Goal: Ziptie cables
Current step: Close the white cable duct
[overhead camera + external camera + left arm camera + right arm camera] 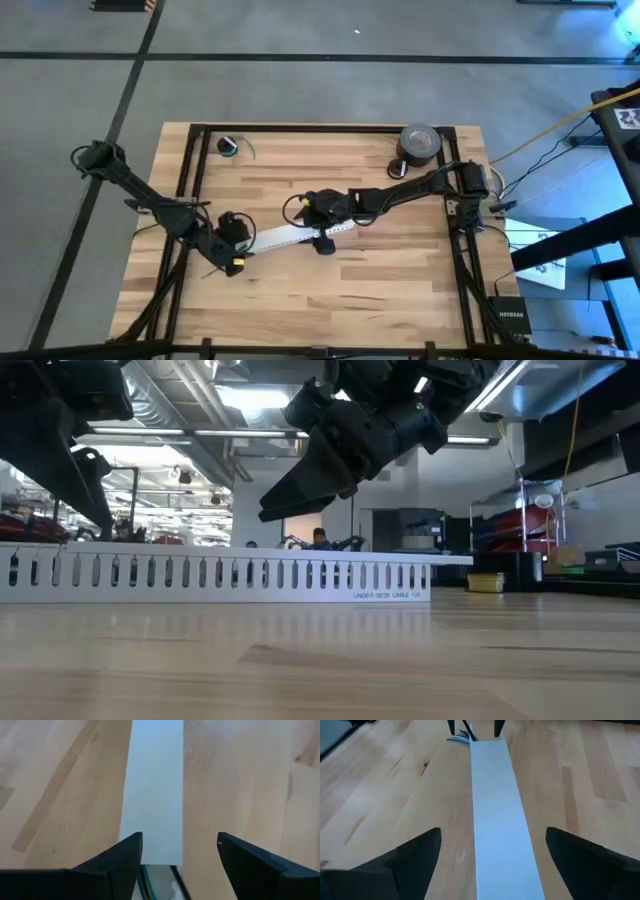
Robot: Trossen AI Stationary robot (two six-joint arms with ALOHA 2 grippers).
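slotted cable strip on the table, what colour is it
White: the long slotted plastic cable strip shows best in the low view, with a row of upright slots along its side.

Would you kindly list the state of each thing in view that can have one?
left gripper: open, over one end of the white slotted strip.
right gripper: open, over the strip's other end.
white slotted strip: lying flat on the table, not gripped.
tape roll: lying flat at the table's far right corner.

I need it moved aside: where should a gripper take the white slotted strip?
I'd take the white slotted strip across its narrow width, from straight above. It lies long and flat on the table, so only its two long edges offer opposing sides.
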